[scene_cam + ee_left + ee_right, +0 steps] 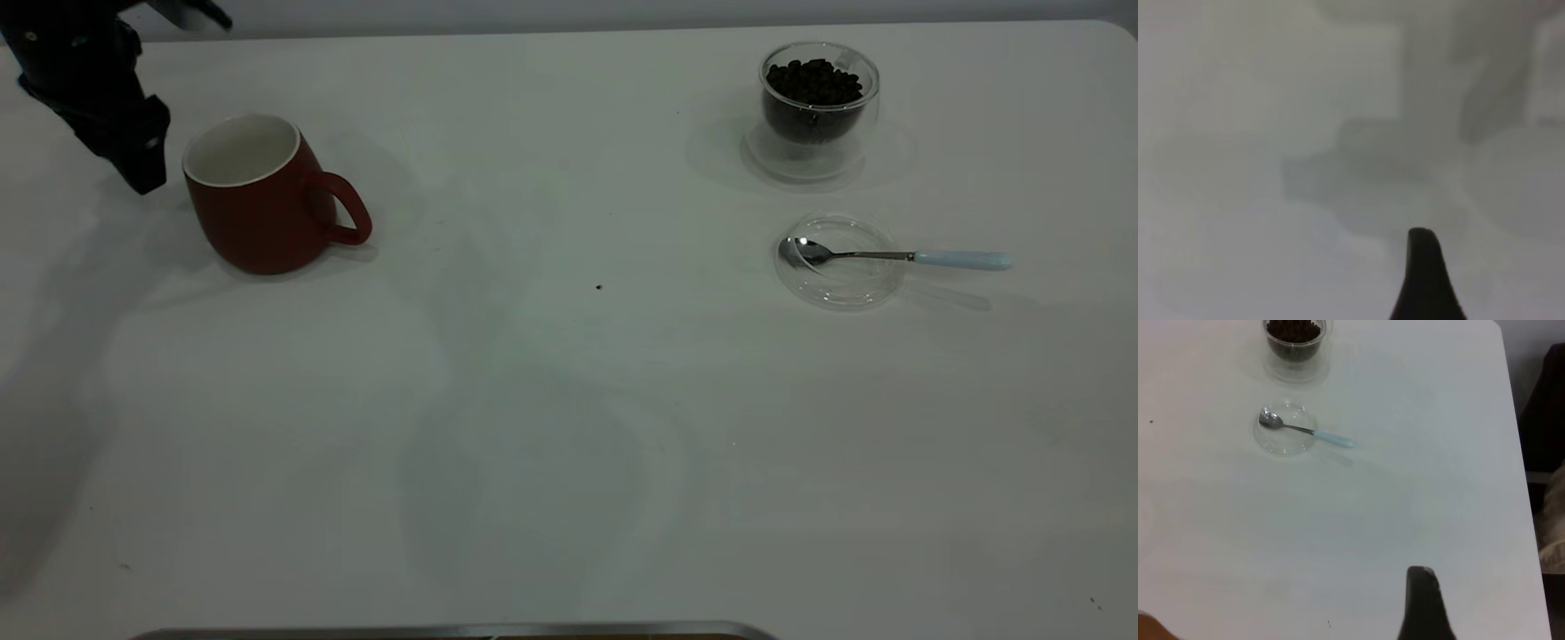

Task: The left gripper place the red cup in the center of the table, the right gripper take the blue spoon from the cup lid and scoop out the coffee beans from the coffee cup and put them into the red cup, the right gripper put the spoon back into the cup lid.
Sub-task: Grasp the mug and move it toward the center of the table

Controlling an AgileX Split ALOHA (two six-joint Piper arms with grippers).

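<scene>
The left arm (pixel 84 84) reaches in at the far left corner of the table (pixel 551 427), its black wrist slanting downward. The left gripper (pixel 147 173) hangs low over the table's surface; it is open. The right gripper (pixel 1423 603) hovers high above the table's right part, with one dark fingertip visible.

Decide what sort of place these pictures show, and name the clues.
Probably a robot test bench laid out as a coffee corner: a bare white table, a black left gripper beside a red cup, and a coffee cup of beans.
</scene>
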